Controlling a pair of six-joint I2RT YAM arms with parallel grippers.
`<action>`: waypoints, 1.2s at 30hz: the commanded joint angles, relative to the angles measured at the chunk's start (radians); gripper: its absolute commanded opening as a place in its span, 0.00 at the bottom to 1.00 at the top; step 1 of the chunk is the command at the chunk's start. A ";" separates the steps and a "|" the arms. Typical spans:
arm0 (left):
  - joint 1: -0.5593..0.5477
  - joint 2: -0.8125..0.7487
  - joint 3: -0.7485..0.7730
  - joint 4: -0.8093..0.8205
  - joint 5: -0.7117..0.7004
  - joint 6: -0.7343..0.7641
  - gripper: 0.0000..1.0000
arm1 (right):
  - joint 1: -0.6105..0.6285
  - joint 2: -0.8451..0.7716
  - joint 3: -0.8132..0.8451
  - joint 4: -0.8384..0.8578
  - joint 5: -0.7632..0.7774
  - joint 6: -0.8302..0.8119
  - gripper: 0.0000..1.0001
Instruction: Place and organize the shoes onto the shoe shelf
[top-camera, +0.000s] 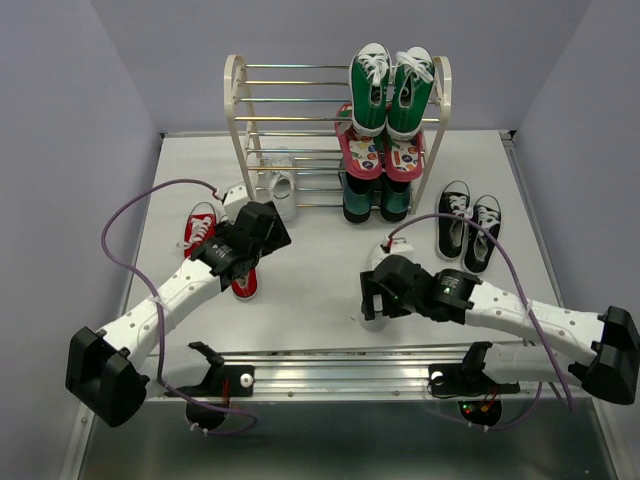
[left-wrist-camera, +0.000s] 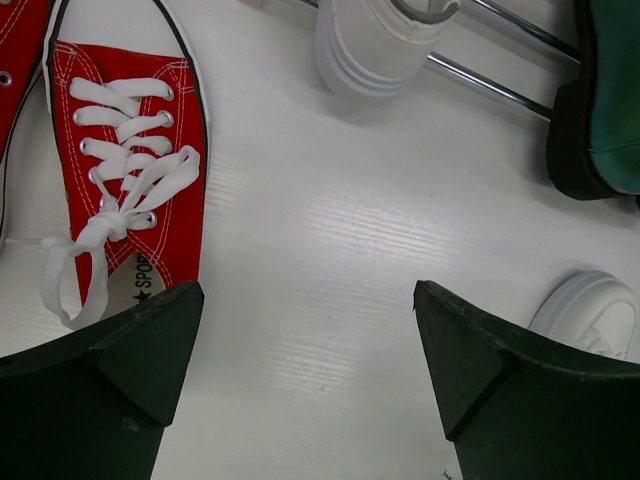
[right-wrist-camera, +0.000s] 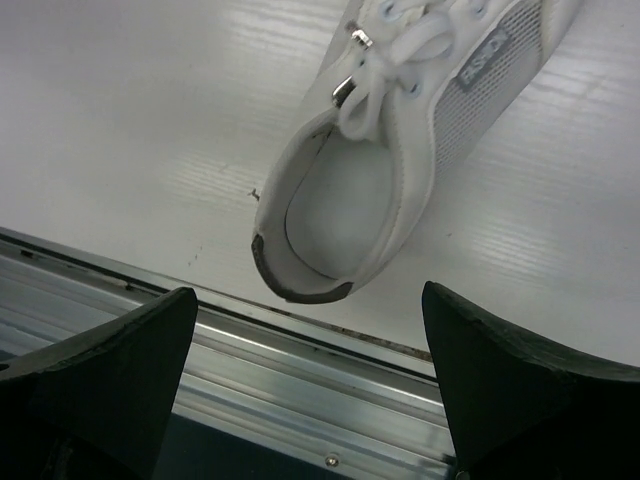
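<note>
The cream-framed shoe shelf (top-camera: 238, 110) with silver rods stands at the back. One white sneaker (top-camera: 279, 189) lies at its lower left and also shows in the left wrist view (left-wrist-camera: 375, 45). The other white sneaker (top-camera: 380, 258) lies under my open right gripper (top-camera: 376, 292); in the right wrist view its heel (right-wrist-camera: 340, 230) sits just ahead of the wide-apart jaws (right-wrist-camera: 310, 300). Two red sneakers (top-camera: 200, 226) lie at the left. One of them (left-wrist-camera: 125, 170) is beside my open, empty left gripper (left-wrist-camera: 308, 300), which hovers over bare table (top-camera: 266, 226). The black pair (top-camera: 468, 222) lies at the right.
Green high-tops (top-camera: 390, 88) stand on the shelf's top tier, pink flip-flops (top-camera: 382, 152) on the tier below, and dark green shoes (top-camera: 375, 200) at the bottom right. The metal rail (right-wrist-camera: 250, 370) of the table's near edge runs right below my right gripper.
</note>
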 joint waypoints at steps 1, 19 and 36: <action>-0.003 -0.047 -0.028 0.019 0.015 0.038 0.99 | 0.103 0.072 0.058 -0.044 0.114 0.109 1.00; -0.003 -0.114 -0.062 0.030 0.009 0.055 0.99 | 0.228 0.302 0.130 -0.187 0.449 0.597 0.94; -0.003 -0.131 -0.083 0.044 0.011 0.055 0.99 | 0.228 0.411 0.148 -0.225 0.438 0.704 0.52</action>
